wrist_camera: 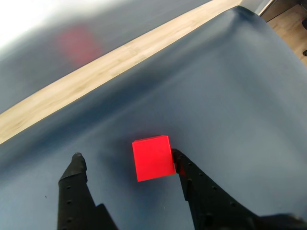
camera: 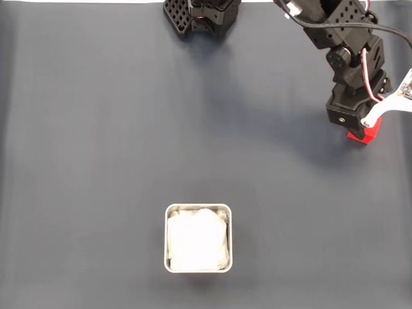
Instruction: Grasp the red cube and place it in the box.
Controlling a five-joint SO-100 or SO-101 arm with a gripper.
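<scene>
In the fixed view the black arm point(camera: 341, 58) reaches down at the upper right of the dark blue-grey desk point(camera: 129, 129), and the red cube point(camera: 362, 134) peeks out from under its lower end, close to the right edge of the picture; a white part of the arm crosses just above the cube. The box point(camera: 197, 238) sits well apart from it, low in the middle of that view, its pale metallic rim with rounded corners framing a white, crumpled-looking lining. The wrist view looks down between the two black fingers of the claw point(wrist_camera: 127, 158), which stands wide: the cube point(wrist_camera: 152, 157) lies on the desk between the fingers, its right side touching or all but touching the right finger point(wrist_camera: 192, 177) (a faint red glow shows on that finger's inner face), while the left finger point(wrist_camera: 76, 182) stands clearly off from the cube with bare desk between them. The cube rests flat, slightly turned against the line of the fingers. Past the dark desk cover, a strip of light wood point(wrist_camera: 96, 72) runs slantwise across the top of the wrist view.
</scene>
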